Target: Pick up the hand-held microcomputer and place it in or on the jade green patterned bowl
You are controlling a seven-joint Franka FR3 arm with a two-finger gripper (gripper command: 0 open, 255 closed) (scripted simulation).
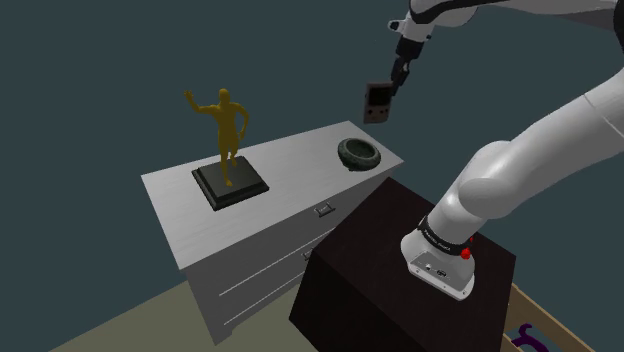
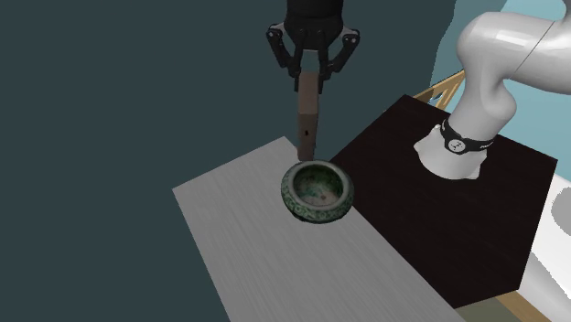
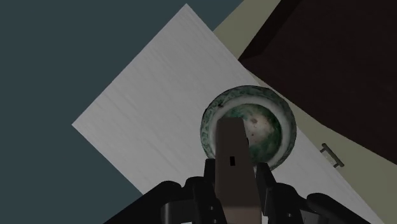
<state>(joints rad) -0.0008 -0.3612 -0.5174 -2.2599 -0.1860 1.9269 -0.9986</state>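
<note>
Hand-held microcomputer [image 2: 307,114], brown and slab-shaped, hangs upright in the air, clasped at its upper end by the fingers of the black gripper [image 2: 311,76]. Its lower end is over the far rim of the bowl, not touching it. The white dresser [image 1: 290,170] carries everything else, and its top is bare across the middle. The dark stand [image 1: 400,270] sits in front of the dresser's drawer side, toward the shoulder view's right. A gold figure [image 1: 228,125] on a black plinth [image 1: 230,184] stands toward the top's opposite end, well apart from the gripper. The green patterned bowl [image 2: 317,191] sits near the corner beside the stand, close to the edges there.
</note>
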